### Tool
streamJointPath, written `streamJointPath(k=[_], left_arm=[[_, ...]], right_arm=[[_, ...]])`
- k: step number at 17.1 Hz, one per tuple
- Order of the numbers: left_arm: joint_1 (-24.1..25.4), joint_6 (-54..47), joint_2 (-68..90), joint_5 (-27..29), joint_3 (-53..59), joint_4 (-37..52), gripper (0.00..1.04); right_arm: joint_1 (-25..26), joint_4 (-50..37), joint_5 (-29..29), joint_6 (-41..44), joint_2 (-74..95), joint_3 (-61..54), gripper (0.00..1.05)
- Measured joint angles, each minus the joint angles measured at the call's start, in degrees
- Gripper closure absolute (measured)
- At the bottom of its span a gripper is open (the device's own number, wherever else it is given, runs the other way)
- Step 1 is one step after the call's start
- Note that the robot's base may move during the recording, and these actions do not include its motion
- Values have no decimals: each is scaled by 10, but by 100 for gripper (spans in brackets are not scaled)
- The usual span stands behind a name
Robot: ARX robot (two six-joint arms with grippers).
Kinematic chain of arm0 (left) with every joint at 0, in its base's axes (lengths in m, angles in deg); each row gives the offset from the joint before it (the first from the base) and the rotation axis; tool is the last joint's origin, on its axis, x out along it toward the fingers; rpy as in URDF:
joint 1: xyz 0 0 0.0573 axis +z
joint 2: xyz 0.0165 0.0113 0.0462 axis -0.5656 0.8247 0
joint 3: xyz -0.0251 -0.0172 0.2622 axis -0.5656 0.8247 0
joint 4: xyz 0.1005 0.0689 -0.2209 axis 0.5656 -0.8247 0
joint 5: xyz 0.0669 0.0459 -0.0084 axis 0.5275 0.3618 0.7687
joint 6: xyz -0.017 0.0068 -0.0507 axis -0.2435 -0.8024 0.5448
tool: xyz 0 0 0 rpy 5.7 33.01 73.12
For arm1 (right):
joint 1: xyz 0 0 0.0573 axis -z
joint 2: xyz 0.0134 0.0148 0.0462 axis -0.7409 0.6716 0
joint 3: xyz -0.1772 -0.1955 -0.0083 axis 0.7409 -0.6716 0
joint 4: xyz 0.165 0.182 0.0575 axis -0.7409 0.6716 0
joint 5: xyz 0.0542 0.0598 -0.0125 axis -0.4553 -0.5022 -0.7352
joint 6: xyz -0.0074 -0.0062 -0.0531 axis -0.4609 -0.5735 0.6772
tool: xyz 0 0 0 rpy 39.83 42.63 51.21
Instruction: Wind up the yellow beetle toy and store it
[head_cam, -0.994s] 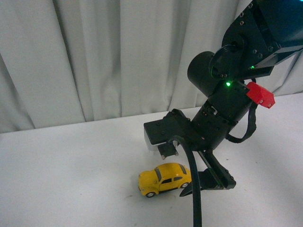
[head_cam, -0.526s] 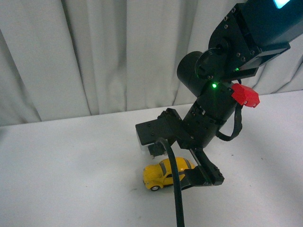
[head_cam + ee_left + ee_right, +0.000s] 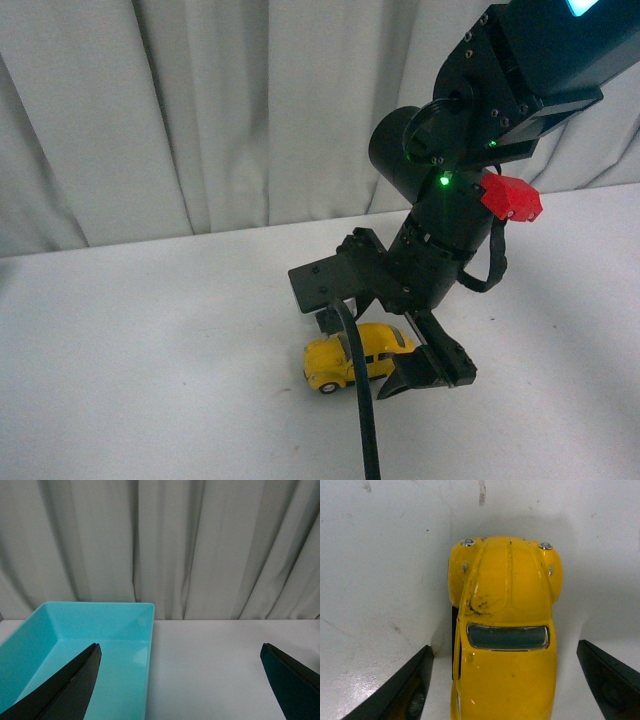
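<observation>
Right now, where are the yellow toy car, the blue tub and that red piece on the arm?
yellow beetle toy (image 3: 505, 680): right wrist view, on its roof.
turquoise tub (image 3: 100, 622): left wrist view, on its inner far wall.
red piece (image 3: 510, 197): front view, on its middle.

The beetle toy (image 3: 325, 362) stands on the surface (image 3: 150, 380), well forward of its back edge, where a curtain (image 3: 200, 120) hangs. The right gripper (image 3: 503, 645) has one of its jaws on each side of the toy, apart from it. A tray (image 3: 95, 604) lies on the surface close to the curtain.
</observation>
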Motion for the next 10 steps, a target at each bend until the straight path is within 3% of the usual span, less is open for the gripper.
streamJointPath(k=[5,10], left_arm=[[0,0,0,0,0,0,7],[0,0,0,0,0,0,7]], right_arm=[[-11,-4,-3,2,0,1,57],[-10,-2,2,-2,-2,1,62]])
